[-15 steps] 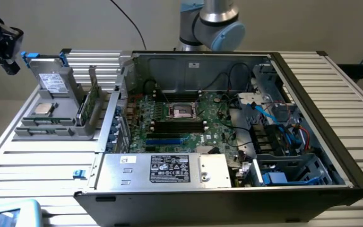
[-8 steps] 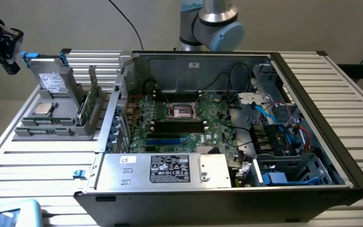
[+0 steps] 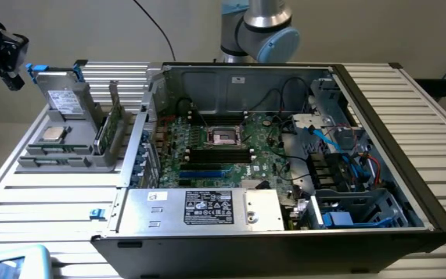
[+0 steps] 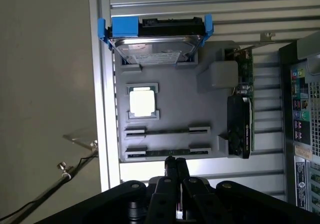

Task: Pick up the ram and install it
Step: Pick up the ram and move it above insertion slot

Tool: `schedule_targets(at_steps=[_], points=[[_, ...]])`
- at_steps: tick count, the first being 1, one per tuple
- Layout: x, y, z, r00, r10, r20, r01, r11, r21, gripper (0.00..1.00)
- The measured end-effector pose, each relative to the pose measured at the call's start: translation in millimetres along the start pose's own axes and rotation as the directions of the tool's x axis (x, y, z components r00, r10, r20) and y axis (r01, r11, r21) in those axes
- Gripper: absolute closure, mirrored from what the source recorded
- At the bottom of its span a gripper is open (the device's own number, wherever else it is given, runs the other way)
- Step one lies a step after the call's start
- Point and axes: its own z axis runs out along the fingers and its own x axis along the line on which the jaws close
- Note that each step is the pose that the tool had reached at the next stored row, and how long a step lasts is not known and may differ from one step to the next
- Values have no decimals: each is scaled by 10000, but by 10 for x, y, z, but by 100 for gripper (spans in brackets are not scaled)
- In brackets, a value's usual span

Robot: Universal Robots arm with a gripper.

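The ram (image 4: 167, 152) stands on edge as a thin green strip in a slot of the grey parts tray (image 4: 180, 91); a second thin dark stick (image 4: 167, 131) sits in the slot beside it. In the exterior view the ram (image 3: 53, 150) lies low in the tray at the left of the open computer case. My gripper (image 4: 176, 165) hovers above the tray's edge close to the ram slots, fingers shut together and holding nothing. From outside, the gripper (image 3: 11, 81) hangs high at the exterior view's far left, well above the tray.
The tray also carries a hard drive in a blue bracket (image 4: 155, 41), a square silver processor (image 4: 142, 102) and an upright expansion card (image 4: 243, 109). The open case (image 3: 285, 145) holds the motherboard with long black memory slots (image 3: 219, 154). A slatted metal table (image 3: 45, 197) lies beneath.
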Motion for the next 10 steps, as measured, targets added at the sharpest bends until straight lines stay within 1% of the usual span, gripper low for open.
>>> schedule_targets(at_steps=[10], points=[[0, 0, 0, 10000, 0, 0, 0, 10000, 0, 89]])
